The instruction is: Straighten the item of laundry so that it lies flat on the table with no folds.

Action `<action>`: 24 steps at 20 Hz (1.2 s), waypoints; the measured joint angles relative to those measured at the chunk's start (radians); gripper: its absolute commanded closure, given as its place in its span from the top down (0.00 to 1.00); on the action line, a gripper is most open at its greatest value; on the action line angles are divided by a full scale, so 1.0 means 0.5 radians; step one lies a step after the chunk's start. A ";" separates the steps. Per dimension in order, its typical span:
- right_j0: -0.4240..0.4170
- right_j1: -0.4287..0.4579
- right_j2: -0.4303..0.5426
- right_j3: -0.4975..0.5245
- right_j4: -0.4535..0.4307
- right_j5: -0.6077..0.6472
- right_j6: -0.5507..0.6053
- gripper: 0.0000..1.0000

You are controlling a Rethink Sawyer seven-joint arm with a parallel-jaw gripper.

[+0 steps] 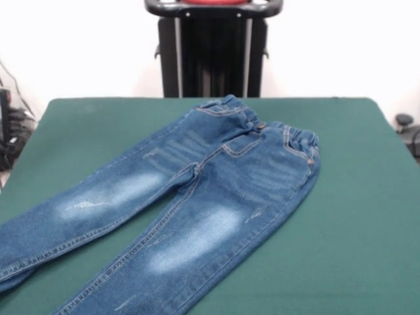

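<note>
A small pair of blue denim jeans lies spread on the dark green table, front side up. The elastic waistband is at the far side near the pedestal. The two legs run toward the near left, each with a pale faded thigh patch. The left leg's hem reaches the table's left edge. The lower ends of both legs are cut off by the picture's edge. The cloth looks mostly flat, with slight puckers at the waistband. No gripper or arm shows in the front view.
The robot's black pedestal stands behind the table's far edge. Cables and dark equipment sit off the table's left side. A small dark object is off the right side.
</note>
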 measured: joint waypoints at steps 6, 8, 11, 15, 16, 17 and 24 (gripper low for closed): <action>0.001 0.001 0.000 0.017 0.018 0.000 0.000 1.00; 0.004 0.003 0.000 0.025 0.032 0.000 0.000 1.00; 0.010 0.003 0.000 0.036 0.048 0.000 0.000 1.00; 0.029 0.002 -0.001 0.076 0.077 0.000 0.000 1.00; 0.036 0.002 -0.001 0.090 0.081 0.000 0.000 1.00; 0.041 0.002 -0.001 0.098 0.083 0.000 0.000 1.00; 0.116 0.002 -0.014 0.175 0.086 0.000 0.000 1.00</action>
